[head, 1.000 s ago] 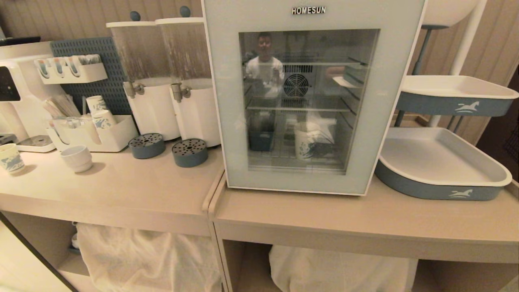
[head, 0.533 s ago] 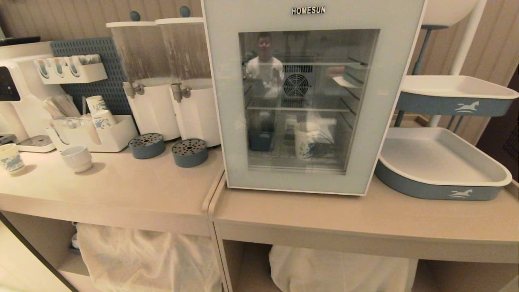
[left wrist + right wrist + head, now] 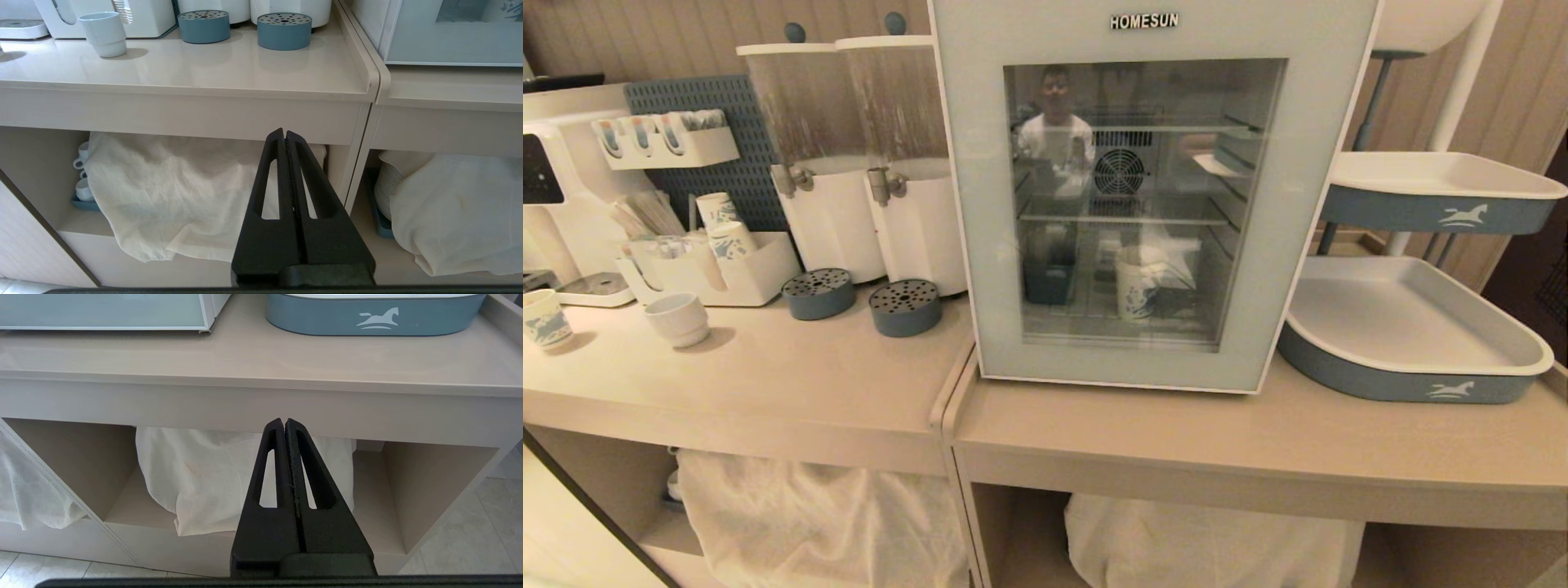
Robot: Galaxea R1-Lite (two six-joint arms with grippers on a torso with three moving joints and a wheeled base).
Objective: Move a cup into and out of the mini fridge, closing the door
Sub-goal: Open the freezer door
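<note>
The white mini fridge [image 3: 1054, 33], lettered HOMESUN, stands on the right counter. Its glass-windowed door [image 3: 980, 245] is shut. Through the glass, the cup [image 3: 1134, 291], white with a blue pattern, stands upright on the lower wire shelf. Neither arm shows in the head view. My left gripper [image 3: 284, 131] is shut and empty, held low in front of the left counter's edge, with the fridge's lower corner [image 3: 449, 45] beyond it. My right gripper [image 3: 284, 420] is also shut and empty, in front of the right counter's edge, below the fridge's base [image 3: 102, 314].
Two drink dispensers [image 3: 874, 163] with blue drip trays [image 3: 905, 307] stand left of the fridge. A white mug [image 3: 678, 317] and a short paper cup [image 3: 543, 318] sit further left. Blue-and-white trays [image 3: 1413, 327] crowd the right. White cloths [image 3: 163, 192] fill the shelves below. A person is reflected in the glass.
</note>
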